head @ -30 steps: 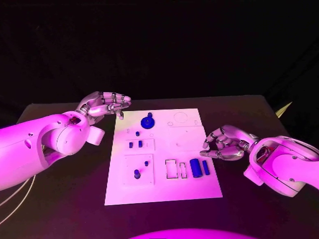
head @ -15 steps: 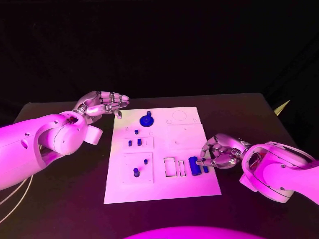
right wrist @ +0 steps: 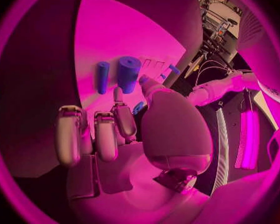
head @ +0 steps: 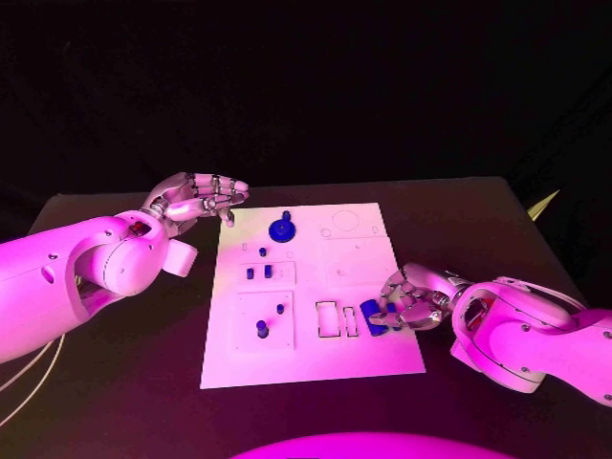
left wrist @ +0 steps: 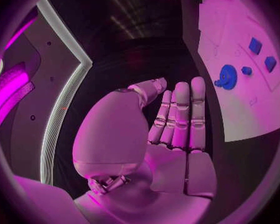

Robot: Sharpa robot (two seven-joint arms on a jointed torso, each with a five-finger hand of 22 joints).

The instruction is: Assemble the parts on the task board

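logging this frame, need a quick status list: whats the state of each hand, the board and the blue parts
left hand: fingers curled, holds nothing, beside the board's far left corner
right hand: fingers reaching onto the two blue cylinders, grip not clear
task board: flat on the table
thick blue cylinder: lying on the board
thin blue cylinder: lying beside it
round blue part: on the board's far end, untouched

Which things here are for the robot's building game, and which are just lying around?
For the job:
white task board
two blue cylinders by the right robot hand
blue round part
small blue blocks

Just lying about:
black table
pale cables
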